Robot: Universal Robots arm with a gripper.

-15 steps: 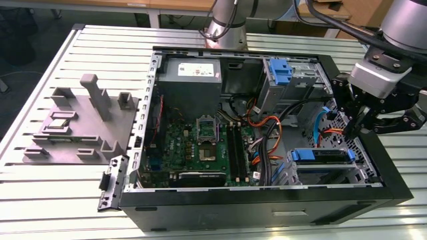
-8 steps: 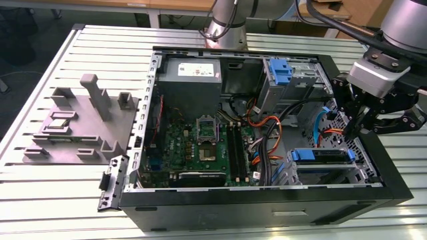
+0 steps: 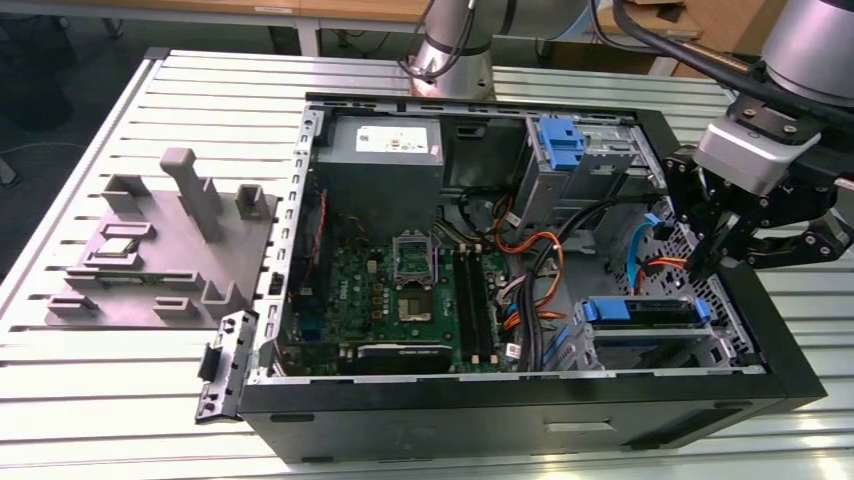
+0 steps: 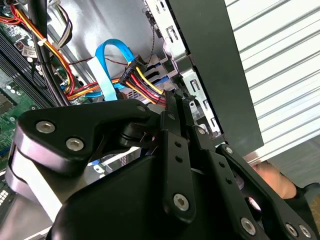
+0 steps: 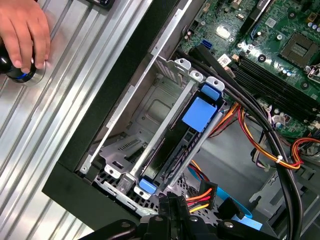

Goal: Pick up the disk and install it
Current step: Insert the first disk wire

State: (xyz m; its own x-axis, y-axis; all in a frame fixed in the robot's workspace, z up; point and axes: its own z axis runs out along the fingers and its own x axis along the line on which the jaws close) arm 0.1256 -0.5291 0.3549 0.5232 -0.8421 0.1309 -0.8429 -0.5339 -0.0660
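Black gripper hangs over the open computer case, at its side on the exterior view's right; fingers nearly closed, most likely grasping something. The disk sits seated in the drive cage near the case's front corner: dark body edge-on, blue carrier bracket with a blue pull tab. Blue flat cable and orange-yellow power wires lie just beside the fingertips. Case rests on a slatted aluminium table. A person's hand rests on a round black knob. Grey fixture plate lies beside the case.
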